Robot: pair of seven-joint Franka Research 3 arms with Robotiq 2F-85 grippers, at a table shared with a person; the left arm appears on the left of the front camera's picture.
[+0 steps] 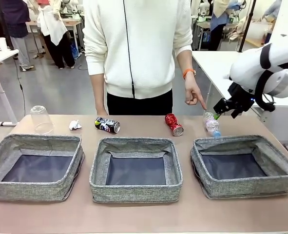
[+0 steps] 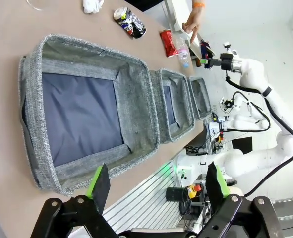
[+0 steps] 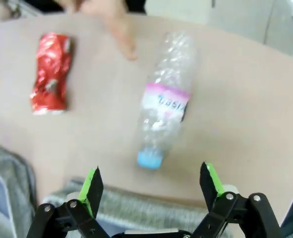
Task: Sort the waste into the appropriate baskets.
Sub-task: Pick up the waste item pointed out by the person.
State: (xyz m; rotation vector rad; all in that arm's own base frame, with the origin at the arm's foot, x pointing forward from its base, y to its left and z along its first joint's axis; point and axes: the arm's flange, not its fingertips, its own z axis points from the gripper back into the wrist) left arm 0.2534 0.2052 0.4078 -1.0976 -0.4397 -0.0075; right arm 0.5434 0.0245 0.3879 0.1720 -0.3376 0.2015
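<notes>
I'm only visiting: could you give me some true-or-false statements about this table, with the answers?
The crushed red can lies on the table between the black printed can and the clear plastic bottle. True.
The person's hand points at the black printed can. False: at the clear plastic bottle.
The right gripper grips that bottle. False: it is open, above it.
All three baskets are empty. True.
The paper ball lies in a basket. False: on the table, beside the clear cup.

"Those baskets (image 1: 136, 190), what are they?"
"Rough grey woven cloth, matt. The table (image 1: 134, 217) looks smooth and matt."
"And the crushed red can (image 3: 51, 72)?"
"Glossy metal. The bottle (image 3: 166, 99) is clear, crinkled plastic."
</notes>
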